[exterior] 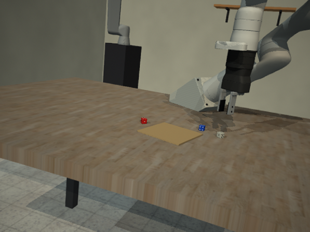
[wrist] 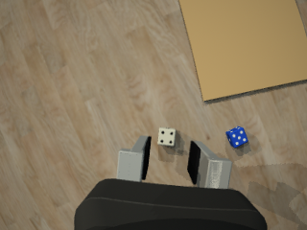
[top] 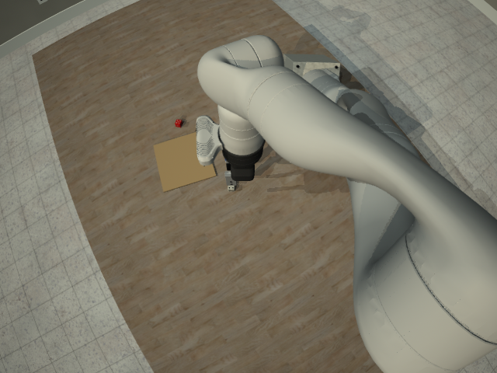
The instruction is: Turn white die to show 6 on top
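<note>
We found the task barely begun: nothing had yet been lifted, turned or placed, and by our judgement the whole of the work remained, namely the grasp, the turn to six, the setting down on the mat and the letting go. The table (exterior: pixel 69 115) was a broad slab of jointed wood strips, pale brown and matt, with a thick banded edge. On it the mat (exterior: pixel 170 133) lay flat, a thin tan square with a plain, even surface and crisp corners. Above the table hung the hand (wrist: pixel 168 165), a black ribbed body ending in two flat grey fingers, partly closed, gripping nothing and raised well above the wood. The three dice were small sharp-edged cubes with pips. The red die (exterior: pixel 143 120) sat beyond the mat's far corner. The blue die (wrist: pixel 237 137) stood just beside the mat's edge, off it. The white die (wrist: pixel 168 136) rested on bare wood near the blue one, apart from the mat, showing four on top in the wrist view.
</note>
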`<control>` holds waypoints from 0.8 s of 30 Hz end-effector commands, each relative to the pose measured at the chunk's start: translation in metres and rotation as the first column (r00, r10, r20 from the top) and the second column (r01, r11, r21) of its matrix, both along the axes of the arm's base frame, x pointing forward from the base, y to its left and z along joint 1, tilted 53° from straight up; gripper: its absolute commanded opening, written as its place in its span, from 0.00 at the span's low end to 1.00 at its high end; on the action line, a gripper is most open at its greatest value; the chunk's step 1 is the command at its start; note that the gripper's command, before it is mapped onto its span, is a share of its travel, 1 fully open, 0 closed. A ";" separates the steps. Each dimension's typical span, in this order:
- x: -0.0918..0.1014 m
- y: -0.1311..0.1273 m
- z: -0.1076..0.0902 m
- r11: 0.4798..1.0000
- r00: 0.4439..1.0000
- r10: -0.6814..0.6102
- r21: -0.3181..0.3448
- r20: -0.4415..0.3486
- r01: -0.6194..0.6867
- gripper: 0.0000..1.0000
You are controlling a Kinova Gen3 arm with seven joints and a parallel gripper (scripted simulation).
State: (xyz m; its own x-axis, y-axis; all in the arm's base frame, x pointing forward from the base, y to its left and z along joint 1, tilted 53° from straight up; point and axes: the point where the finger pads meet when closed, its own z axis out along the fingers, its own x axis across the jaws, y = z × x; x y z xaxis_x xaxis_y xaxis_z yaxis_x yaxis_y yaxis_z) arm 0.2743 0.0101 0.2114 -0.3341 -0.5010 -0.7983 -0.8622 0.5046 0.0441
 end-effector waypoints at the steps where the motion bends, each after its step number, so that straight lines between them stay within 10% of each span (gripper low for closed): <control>1: 0.000 0.000 0.000 1.000 1.000 -0.001 -0.001 0.000 0.001 0.64; 24: 0.006 0.010 -0.009 1.000 1.000 -0.001 -0.001 0.000 0.001 0.64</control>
State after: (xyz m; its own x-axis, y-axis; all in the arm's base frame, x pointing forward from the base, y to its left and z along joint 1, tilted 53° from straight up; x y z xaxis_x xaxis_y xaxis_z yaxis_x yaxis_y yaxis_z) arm 0.2809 0.0174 0.2043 -0.3337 -0.5031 -0.7972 -0.8598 0.5092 0.0385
